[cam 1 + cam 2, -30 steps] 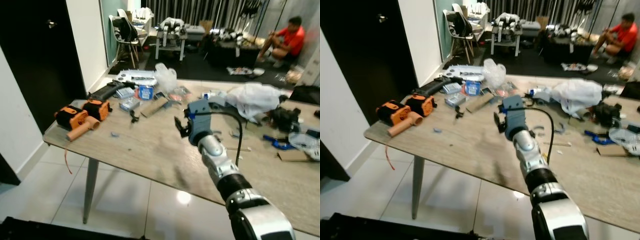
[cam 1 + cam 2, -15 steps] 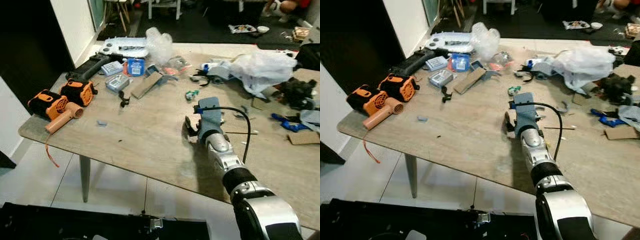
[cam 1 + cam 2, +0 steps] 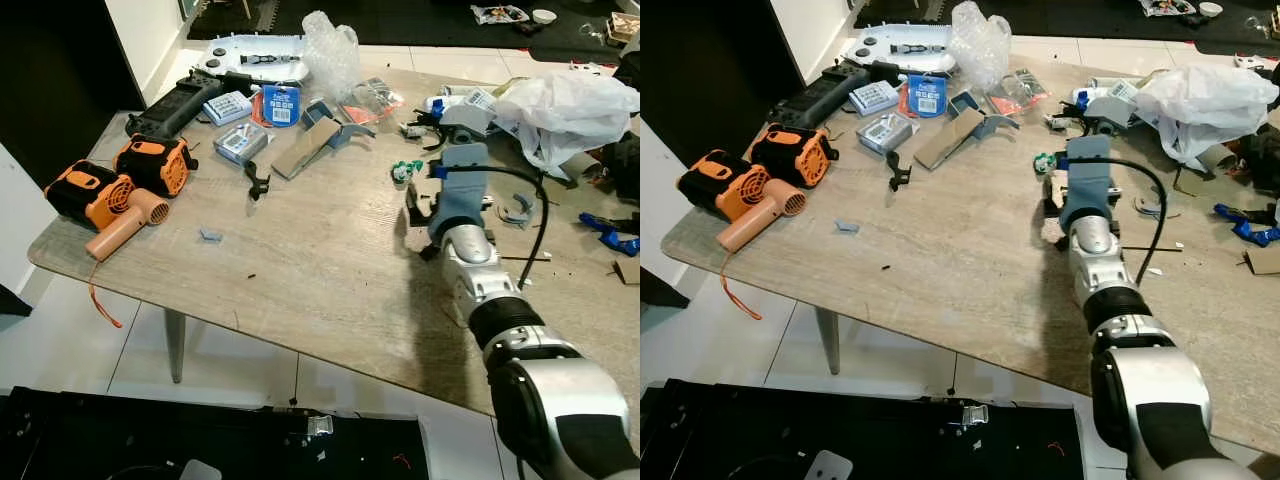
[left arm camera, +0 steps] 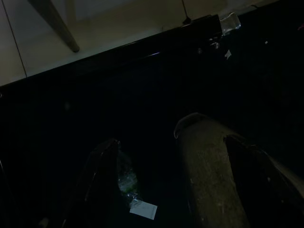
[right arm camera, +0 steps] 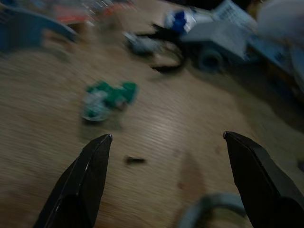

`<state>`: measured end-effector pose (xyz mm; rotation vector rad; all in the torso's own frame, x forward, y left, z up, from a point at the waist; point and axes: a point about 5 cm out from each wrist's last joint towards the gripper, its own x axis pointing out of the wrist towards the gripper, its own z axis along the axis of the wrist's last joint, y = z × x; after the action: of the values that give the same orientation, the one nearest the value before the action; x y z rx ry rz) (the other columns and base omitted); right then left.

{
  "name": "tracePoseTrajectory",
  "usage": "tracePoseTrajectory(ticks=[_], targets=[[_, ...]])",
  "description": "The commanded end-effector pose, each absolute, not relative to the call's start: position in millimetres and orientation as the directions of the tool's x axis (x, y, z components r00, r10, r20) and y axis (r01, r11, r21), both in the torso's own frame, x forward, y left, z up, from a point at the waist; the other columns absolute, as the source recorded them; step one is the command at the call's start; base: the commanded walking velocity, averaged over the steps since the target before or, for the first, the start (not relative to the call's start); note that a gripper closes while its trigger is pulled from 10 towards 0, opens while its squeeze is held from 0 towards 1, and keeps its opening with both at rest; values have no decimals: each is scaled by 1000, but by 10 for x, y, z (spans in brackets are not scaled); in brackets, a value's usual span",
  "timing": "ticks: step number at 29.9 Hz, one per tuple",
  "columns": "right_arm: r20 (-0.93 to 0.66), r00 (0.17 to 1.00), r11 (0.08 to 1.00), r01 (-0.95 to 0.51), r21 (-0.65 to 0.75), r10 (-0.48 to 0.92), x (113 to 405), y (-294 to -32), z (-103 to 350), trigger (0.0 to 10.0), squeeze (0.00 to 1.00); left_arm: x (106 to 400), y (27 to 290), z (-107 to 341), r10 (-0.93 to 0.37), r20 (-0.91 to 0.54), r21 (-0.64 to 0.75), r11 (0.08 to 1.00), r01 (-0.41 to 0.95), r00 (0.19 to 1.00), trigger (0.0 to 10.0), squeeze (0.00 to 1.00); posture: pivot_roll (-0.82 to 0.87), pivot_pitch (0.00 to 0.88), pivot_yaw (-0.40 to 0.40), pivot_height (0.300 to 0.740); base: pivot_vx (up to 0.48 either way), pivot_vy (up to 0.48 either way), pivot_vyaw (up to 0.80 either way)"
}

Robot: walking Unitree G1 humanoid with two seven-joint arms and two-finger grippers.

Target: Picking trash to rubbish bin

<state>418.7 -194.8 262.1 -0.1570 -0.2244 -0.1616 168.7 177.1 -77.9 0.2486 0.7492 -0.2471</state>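
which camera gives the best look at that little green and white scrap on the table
The right wrist view: the green and white scrap sits large ahead of the open right claw, though blurred. Both eye views show it tiny, beside the arm. The left wrist view faces the dark bin.

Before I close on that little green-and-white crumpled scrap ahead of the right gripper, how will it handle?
The green scrap looks crumpled and thin, so probably very light and squashy. Lying flat on the table, it may skid rather than lift. The right gripper, fingers wide open, is not yet around it.

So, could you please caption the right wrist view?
Open right gripper hovering over the wooden table, facing a small green-and-white scrap.
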Motion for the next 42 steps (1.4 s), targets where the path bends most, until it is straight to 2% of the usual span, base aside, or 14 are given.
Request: tracePoseTrajectory(ticks=[1,7,15,25,30,31,42], targets=[[140,972,971,207,-119,-190,4177,-2064,2460,10000,0,334,1835,-1211,-121,-956,-19,935,355,267,10000,0,50,474,28,740,0,0,0],[-29,980,980,196,-27,-197,4168,-2083,2218,10000,0,426,1805,-1206,-133,-950,-23,932,362,283,10000,0,45,461,32,740,0,0,0],[-123,975,976,198,86,-187,4167,-2057,2128,10000,0,487,1814,-1201,-131,-949,-17,931,365,288,10000,0,39,438,33,740,0,0,0],[-212,974,990,100,95,-78,4176,-1911,2064,10000,0,644,1845,-1185,-110,-946,3,938,348,305,10000,0,23,367,15,740,0,0,0],[-265,963,997,65,52,-49,4146,-1880,1929,10000,0,732,1850,-1174,-102,-944,11,941,337,315,10000,0,4,317,5,740,0,0,0],[-272,961,997,63,42,-49,4138,-1883,1902,118,0,757,1847,-1172,-101,-943,12,942,335,317,10000,0,-3,297,4,740,0,0,0],[-293,955,997,67,41,-52,4130,-1902,1882,0,0,923,1829,-1147,-88,-936,16,956,293,340,10000,0,-16,220,-3,740,0,0,0]])
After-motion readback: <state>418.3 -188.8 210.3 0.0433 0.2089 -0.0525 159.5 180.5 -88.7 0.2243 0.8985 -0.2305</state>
